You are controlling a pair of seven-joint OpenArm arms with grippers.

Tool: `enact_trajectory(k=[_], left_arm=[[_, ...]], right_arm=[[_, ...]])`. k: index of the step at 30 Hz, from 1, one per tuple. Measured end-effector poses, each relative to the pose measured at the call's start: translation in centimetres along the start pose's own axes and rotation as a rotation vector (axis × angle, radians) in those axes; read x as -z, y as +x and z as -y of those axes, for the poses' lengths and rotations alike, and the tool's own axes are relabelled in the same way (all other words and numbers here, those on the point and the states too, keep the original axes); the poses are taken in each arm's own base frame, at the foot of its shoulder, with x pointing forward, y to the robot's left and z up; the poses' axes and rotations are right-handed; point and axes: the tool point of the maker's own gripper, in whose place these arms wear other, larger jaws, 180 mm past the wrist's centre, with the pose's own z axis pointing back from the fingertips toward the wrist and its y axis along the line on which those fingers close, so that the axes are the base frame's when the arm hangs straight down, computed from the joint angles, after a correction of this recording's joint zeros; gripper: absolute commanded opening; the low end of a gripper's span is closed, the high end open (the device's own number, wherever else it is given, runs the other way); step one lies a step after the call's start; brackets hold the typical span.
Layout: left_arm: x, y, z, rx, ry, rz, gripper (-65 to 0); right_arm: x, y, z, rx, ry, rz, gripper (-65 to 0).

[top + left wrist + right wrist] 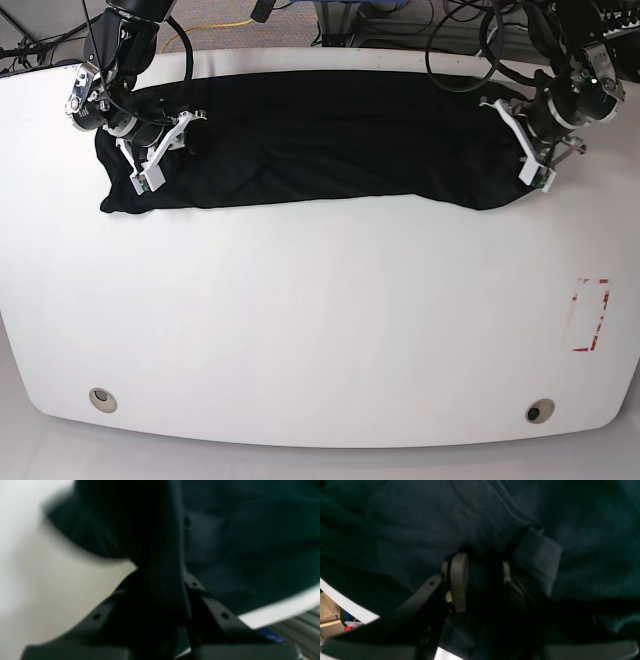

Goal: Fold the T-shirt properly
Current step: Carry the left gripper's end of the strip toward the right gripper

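The black T-shirt (320, 140) lies as a long folded band across the far side of the white table (320, 330). My left gripper (528, 150) pinches cloth at one end; my right gripper (165, 150) pinches the other. I judge a crosswise fold is in hand. Next, the left end should travel inward while my right gripper holds its end in place.

One shirt, two grippers, one table.
A single black T-shirt (320, 140), two grippers — left gripper (533, 150), right gripper (160, 150) — one white table (320, 330), two round holes at its lower edge, and one red rectangle mark (589, 315).
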Motion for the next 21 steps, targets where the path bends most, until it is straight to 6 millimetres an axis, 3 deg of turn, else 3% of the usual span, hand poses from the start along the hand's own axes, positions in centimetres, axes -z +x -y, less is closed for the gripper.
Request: enact_trajectory(k=[6, 11, 16, 21], left_arm=[[2.3, -0.3, 7.4, 0.122, -0.206, -0.061, -64.7], [3.3, 1.6, 12.3, 0.207, -0.341, -0.017, -64.7], [3.9, 4.6, 15.2, 0.203, -0.401, 0.066, -64.7], [4.4, 5.0, 17.6, 0.207, -0.46, 0.067, -64.6]], right_arm=[[0.0, 0.0, 0.0, 0.0, -0.001, -0.001, -48.2], [0.0, 0.0, 0.0, 0.0, 0.0, 0.0, -48.2], [0.0, 0.0, 0.0, 0.0, 0.0, 0.0, -48.2], [0.0, 0.0, 0.0, 0.0, -0.001, 0.0, -48.2]])
